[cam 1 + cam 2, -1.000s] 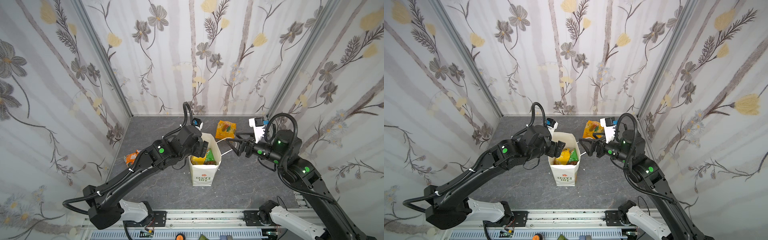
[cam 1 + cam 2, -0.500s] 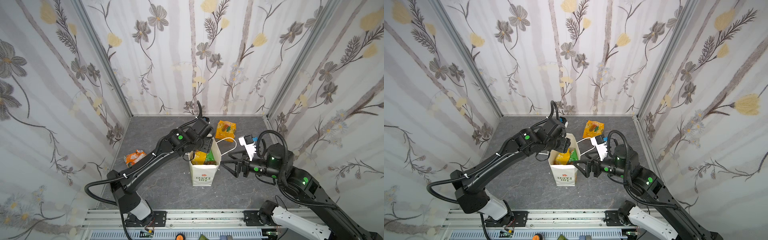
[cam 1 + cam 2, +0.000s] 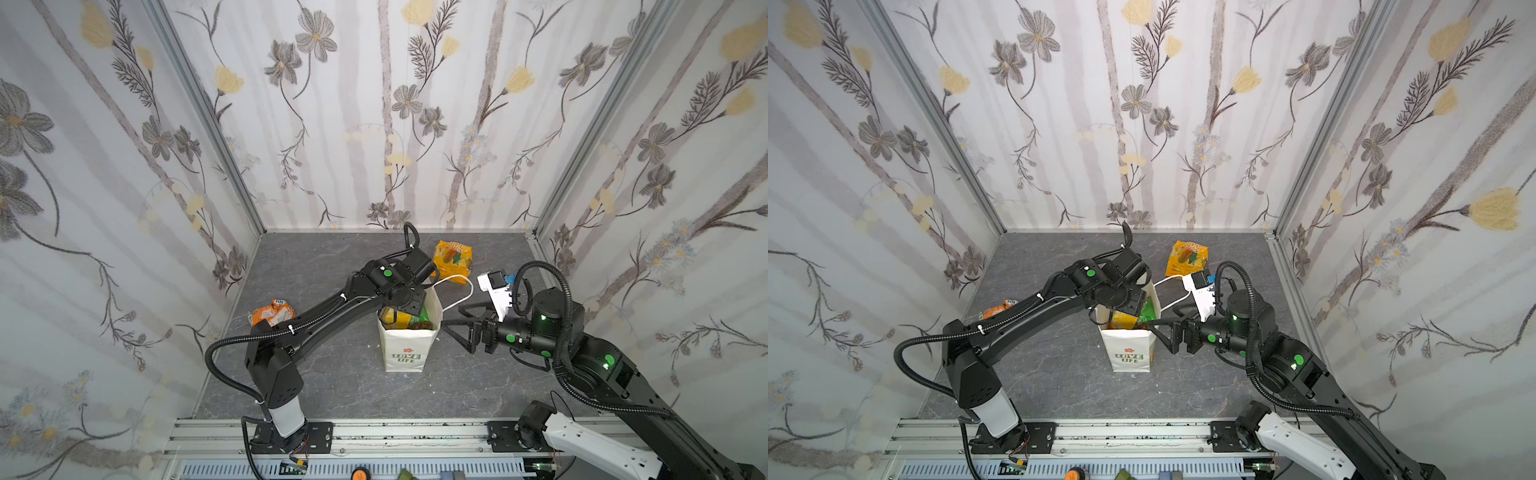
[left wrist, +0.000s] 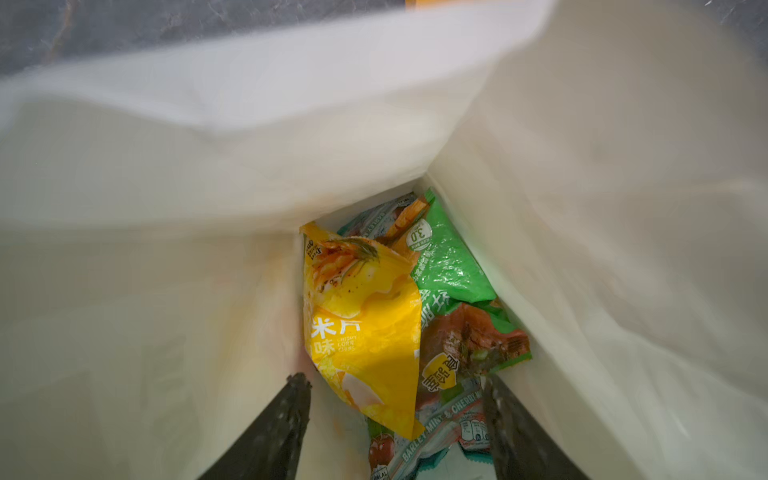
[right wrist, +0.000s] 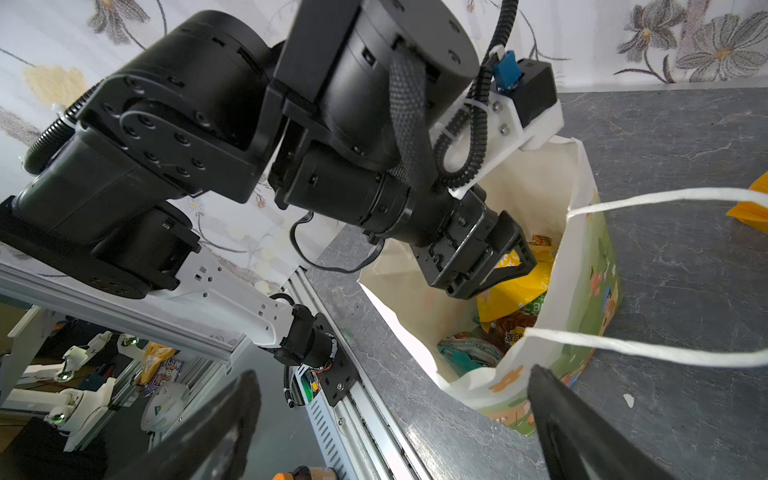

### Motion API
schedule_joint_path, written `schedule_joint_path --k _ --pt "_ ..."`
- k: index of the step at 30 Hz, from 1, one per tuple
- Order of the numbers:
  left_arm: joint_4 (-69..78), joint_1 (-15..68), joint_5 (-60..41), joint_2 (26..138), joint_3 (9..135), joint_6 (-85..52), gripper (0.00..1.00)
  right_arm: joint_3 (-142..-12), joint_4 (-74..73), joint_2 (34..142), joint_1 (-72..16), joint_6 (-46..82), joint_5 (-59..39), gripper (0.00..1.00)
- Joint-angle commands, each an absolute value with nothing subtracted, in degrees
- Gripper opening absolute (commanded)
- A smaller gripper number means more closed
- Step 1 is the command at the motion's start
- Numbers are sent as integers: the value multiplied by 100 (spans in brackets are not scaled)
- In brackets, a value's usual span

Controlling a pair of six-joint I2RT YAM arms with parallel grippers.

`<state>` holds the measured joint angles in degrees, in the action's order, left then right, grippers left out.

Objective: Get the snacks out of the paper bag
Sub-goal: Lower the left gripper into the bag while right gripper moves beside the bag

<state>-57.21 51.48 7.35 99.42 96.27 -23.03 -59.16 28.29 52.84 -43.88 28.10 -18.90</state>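
1. The paper bag (image 3: 405, 349) stands upright near the middle of the grey counter (image 3: 332, 374), with its mouth open. Both top views show the front face with the green "LOVE LIFE" lettering and the red flower (image 3: 1129, 351). Only the right wrist view shows the side wall with the colourful cartoon print (image 5: 590, 291).
2. The right end effector (image 3: 453, 318) is just beside the bag's right side, at the height of the rim. Its fingers are spread wide and hold nothing (image 5: 392, 372). Whether the lower finger touches the paper I cannot tell.
3. The left end effector (image 3: 409, 307) reaches down into the mouth of the bag. In the top views the wrist hides its fingers. The left wrist view shows them spread apart (image 4: 395, 382), with the lower end of a packet between them but not pinched.
4. The snacks inside: the top views show only some yellow and green at the mouth. The left wrist view looks down inside and shows the yellow packet (image 4: 365, 332) on top, the green packet (image 4: 453, 266) beside it, and a teal packet (image 4: 440, 432) under both. The right wrist view also shows the teal one (image 5: 465, 353) low in the bag.
5. An orange-and-white packet (image 3: 272, 311) lies on the counter to the left, partly behind the left arm.
6. The white cord handle (image 3: 461, 291) loops out behind the bag to the right.
7. The large orange-yellow packet (image 3: 453, 257) lies on the counter behind the bag, near the back wall. The right wrist view shows only one corner of it.
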Motion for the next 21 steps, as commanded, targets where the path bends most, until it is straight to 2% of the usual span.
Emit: schedule_joint_path --k 1,9,13,21 --pt "-5651 5143 642 10035 9495 -2587 67 -5883 2637 5316 -4395 2861 -1793 99" --pt "-5467 5159 736 10244 9205 -2843 70 -5876 2610 5379 -4395 2852 -1793 99" --pt "-5263 5159 796 10198 8922 -2878 77 -5837 2610 5354 -4395 2856 -1772 99" --pt "-4891 5151 630 10462 8539 -2982 78 -5744 2548 5370 -4395 2861 -1749 99"
